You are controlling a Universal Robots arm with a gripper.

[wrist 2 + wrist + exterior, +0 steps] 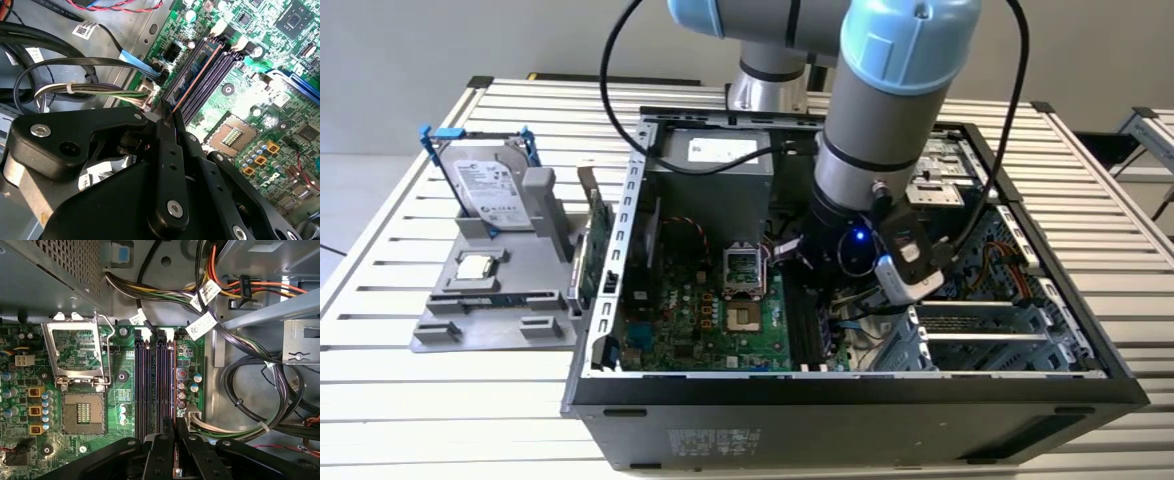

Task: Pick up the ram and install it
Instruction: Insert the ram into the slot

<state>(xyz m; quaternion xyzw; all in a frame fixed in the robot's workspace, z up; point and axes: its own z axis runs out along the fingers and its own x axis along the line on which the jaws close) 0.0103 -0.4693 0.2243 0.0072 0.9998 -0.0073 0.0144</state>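
One thin blue-green ram stick (192,82) sits clamped between my black gripper (167,120) fingers over the black slots (155,385); misaligned toward three o'clock, it could jam.

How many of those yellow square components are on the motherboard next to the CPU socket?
3 yellow square components, in a row beside the CPU socket in the first wrist view: one end, the middle, the other end. More could be hidden behind the gripper.

The end effector (169,131) pinches the ram (195,80), which stands edgewise in a motherboard slot (212,75).
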